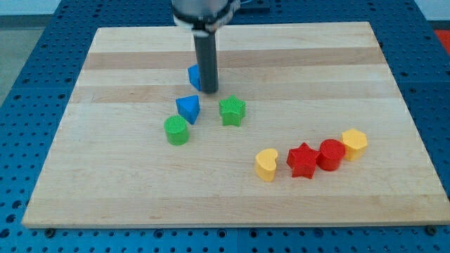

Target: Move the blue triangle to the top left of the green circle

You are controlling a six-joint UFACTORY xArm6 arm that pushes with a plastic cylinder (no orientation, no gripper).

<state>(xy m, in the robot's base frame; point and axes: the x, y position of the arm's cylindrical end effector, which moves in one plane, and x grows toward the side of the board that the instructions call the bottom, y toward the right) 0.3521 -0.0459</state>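
The blue triangle (188, 108) lies near the board's middle, just up and to the right of the green circle (176, 131), almost touching it. My tip (209, 91) stands above and to the right of the blue triangle, a short gap away. It is pressed against the right side of a second blue block (194, 76), whose shape is partly hidden by the rod. A green star (231, 111) sits to the right of the blue triangle.
At the view's lower right a row runs from a yellow heart (266, 165) through a red star (302, 160) and a red cylinder (331, 154) to a yellow hexagon (354, 143). The wooden board (105, 197) ends in blue table on all sides.
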